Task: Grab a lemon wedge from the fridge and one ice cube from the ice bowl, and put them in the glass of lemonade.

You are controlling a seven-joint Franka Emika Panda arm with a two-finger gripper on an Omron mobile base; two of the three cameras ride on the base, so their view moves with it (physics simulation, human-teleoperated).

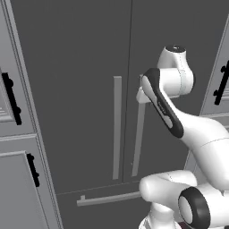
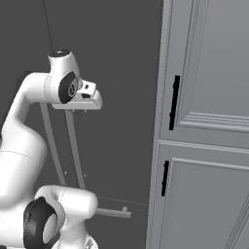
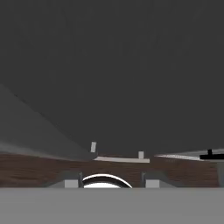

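Observation:
The fridge (image 1: 80, 67) (image 2: 112, 58) stands right in front of me, both dark grey doors closed. My gripper (image 1: 141, 95) (image 2: 79, 111) hangs at the upper end of the right door's light grey bar handle (image 1: 138, 138) (image 2: 75, 155), fingers pointing down. In the hand view the fingertips (image 3: 72, 183) stand apart with part of my white base showing between them, looking down the door (image 3: 113, 65) toward the floor. I cannot tell whether the fingers touch the handle. The lemon wedge, the ice bowl and the glass of lemonade are out of view.
The left door's handle (image 1: 117, 129) (image 2: 51, 141) runs parallel close by. The bottom drawer's horizontal handle (image 1: 107, 198) (image 2: 114, 212) (image 3: 122, 159) sits below. Lighter grey cabinets with black handles flank the fridge on the left (image 1: 13, 188) and right (image 2: 209, 97). Brown wood floor (image 3: 26, 173) lies beneath.

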